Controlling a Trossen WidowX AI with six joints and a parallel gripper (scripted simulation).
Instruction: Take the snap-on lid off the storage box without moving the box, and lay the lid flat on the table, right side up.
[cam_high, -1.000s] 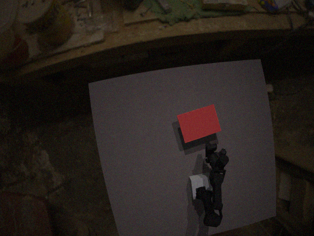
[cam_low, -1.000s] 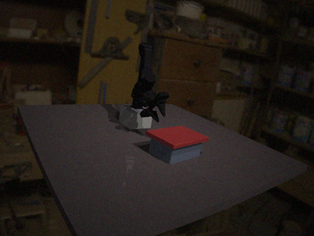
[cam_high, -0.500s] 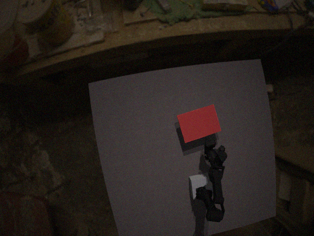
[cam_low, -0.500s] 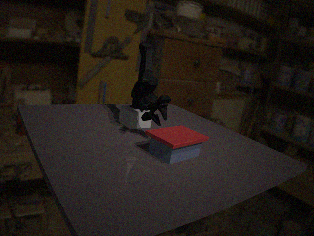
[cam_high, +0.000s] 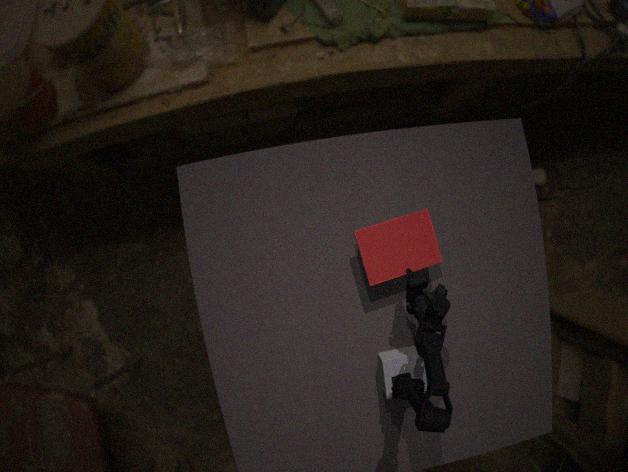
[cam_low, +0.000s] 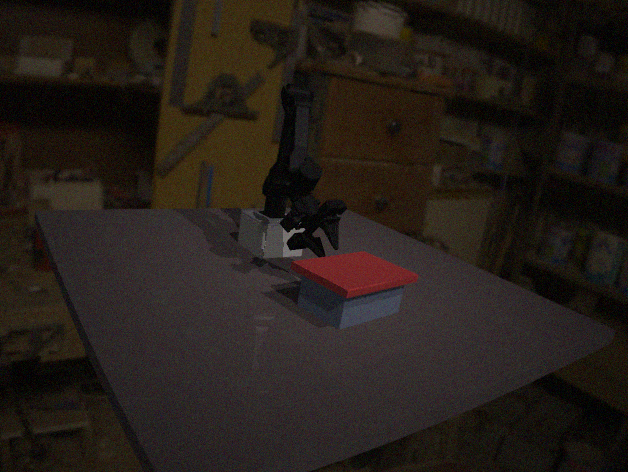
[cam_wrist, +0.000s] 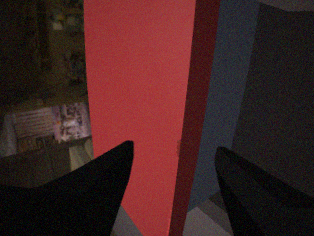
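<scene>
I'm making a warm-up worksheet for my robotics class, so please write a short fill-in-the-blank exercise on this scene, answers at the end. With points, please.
1. The lid (cam_high: 398, 247) (cam_low: 355, 273) (cam_wrist: 140, 90) is coloured ____.
2. The storage box (cam_low: 373, 307) (cam_wrist: 222, 100) under the lid is coloured ____.
3. The robot arm (cam_high: 432, 355) (cam_low: 294, 137) is coloured ____.
4. Between the fingers there is a gap, so the gripper (cam_low: 329, 252) (cam_wrist: 174, 150) is not shut but ____.

Missing words: red; blue; black; open.
</scene>
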